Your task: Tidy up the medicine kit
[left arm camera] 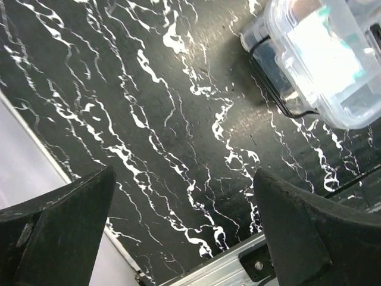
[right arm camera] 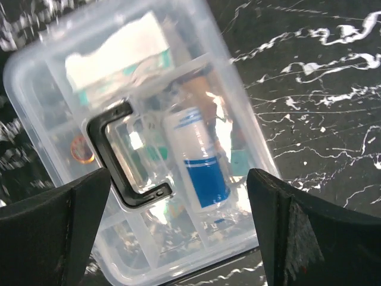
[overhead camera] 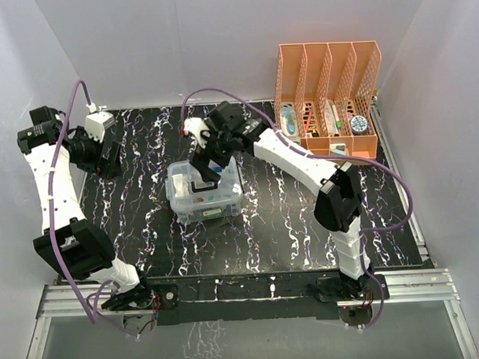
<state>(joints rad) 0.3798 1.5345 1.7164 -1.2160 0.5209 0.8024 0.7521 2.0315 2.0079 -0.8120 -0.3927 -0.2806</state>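
Rail [overhead camera: 251,288]: metal, along the near edge of the table, with both arms bolted to it.
Table [overhead camera: 288,217]: black with white veins, white walls around it.
Box [overhead camera: 209,208]: clear plastic, resting on the table a little left of the middle, with its lid [overhead camera: 180,181] on top.
Right gripper [overhead camera: 206,166]: reaches in from the right and hangs over the box, jaws apart, nothing held.
Left gripper [overhead camera: 106,159]: at the far left of the table, well apart from the box.
Rack [overhead camera: 327,98]: orange, perforated, four slots, upright in the far right corner, small items in the slots.
Left fingers [left arm camera: 59,232]: dark, spread wide, only bare table between them, gripping nothing.
Box from the left wrist: in the upper right corner, lid on, well apart from the fingers.
Wall [left arm camera: 24,167]: white, along the left edge.
Right fingers [right arm camera: 53,232]: spread wide above the lid, one towards each side of the box, clasping nothing.
Handle [right arm camera: 122,156]: black, C-shaped, on the lid, nearer the finger at the picture's left.
Bottle [right arm camera: 199,164]: white with a blue label, lying inside under the lid, beside the handle.
Packet [right arm camera: 116,56]: white with green print, inside at the far end.
Dividers: thin clear walls show through the lid.
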